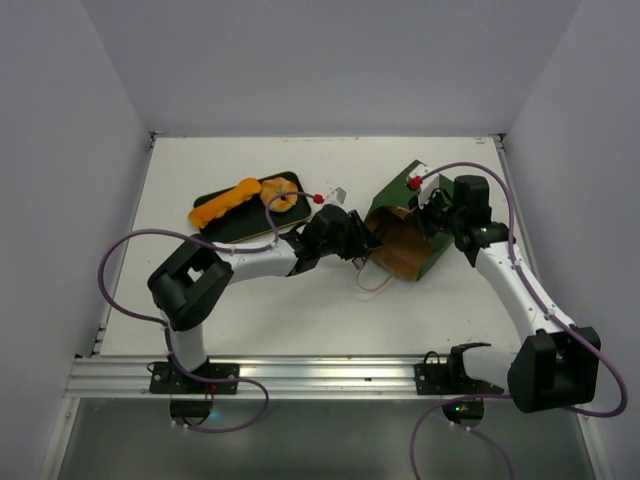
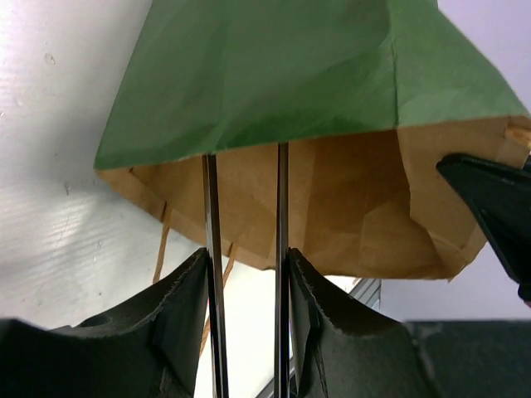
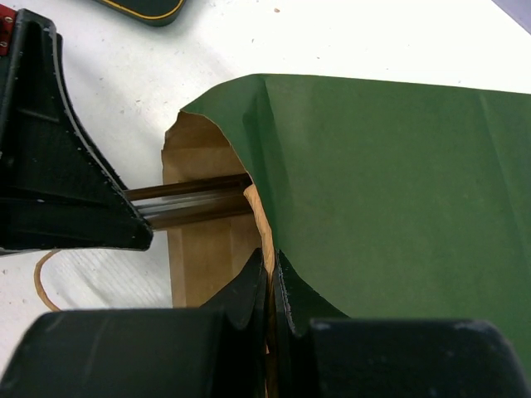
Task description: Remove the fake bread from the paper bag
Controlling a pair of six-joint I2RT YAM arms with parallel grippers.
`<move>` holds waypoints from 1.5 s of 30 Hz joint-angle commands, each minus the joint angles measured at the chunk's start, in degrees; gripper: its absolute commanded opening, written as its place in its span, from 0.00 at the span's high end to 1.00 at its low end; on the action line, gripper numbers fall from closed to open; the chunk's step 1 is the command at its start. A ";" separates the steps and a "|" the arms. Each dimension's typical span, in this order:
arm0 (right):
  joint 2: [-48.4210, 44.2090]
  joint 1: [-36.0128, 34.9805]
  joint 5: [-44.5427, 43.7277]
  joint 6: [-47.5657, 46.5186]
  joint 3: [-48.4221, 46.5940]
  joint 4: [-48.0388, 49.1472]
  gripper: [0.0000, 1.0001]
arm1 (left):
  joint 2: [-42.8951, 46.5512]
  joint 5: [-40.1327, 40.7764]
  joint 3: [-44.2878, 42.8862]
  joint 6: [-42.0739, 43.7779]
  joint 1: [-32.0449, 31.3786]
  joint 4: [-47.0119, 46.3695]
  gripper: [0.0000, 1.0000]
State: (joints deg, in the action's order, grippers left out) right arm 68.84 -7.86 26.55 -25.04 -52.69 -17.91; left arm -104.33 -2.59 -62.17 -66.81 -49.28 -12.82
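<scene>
Green paper bag (image 1: 400, 250) held agape on its side on the desk
Its rim is pinched by the right pincer (image 3: 272, 274) so that the mouth gapes. The left pincer (image 2: 246, 191), narrowly parted, holds metal tongs that reach inside. Fake bread (image 1: 225, 205) is seen only on the tray (image 1: 240, 228).

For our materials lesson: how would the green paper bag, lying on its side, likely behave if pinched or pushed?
Probably floppy: the paper bag is creased, its mouth buckled where the right gripper pinches the rim. Thin paper, so likely light: a push may slide it over the table; lying flat, it can hardly tip.
</scene>
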 commanded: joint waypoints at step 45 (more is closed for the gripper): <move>-2.13 0.12 -10.11 6.05 2.15 7.63 1.00 | 17.22 -13.93 15.22 4.31 0.50 -2.04 1.00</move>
State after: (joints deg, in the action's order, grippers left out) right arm 68.16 -7.86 19.07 -20.51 -51.07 -13.43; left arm -92.66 -13.32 -49.87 -65.67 -48.47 -14.33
